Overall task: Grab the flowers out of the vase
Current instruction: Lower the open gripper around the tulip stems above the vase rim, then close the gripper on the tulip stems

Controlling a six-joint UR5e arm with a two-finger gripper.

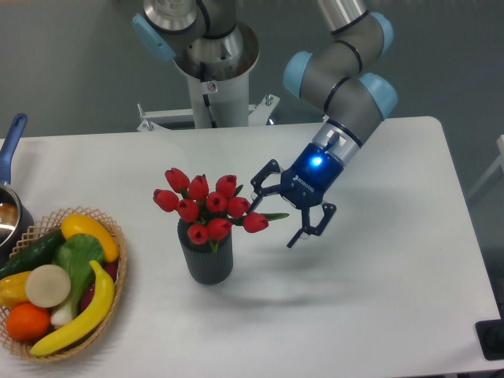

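The flowers [206, 204], a bunch of red tulip buds with green stems, stand in the vase [206, 258], a short dark grey ribbed cylinder at the table's middle left. One thin green leaf sticks out to the right. My gripper [275, 211] hangs just right of the bunch, tilted toward it, open, its two black fingers spread on either side of the leaf tip. Nothing is held between them.
A wicker basket [114, 272] full of colourful fruit and vegetables sits at the front left. A pot with a blue handle [11, 142] pokes in at the left edge. The robot's base column [213, 87] stands behind the table.
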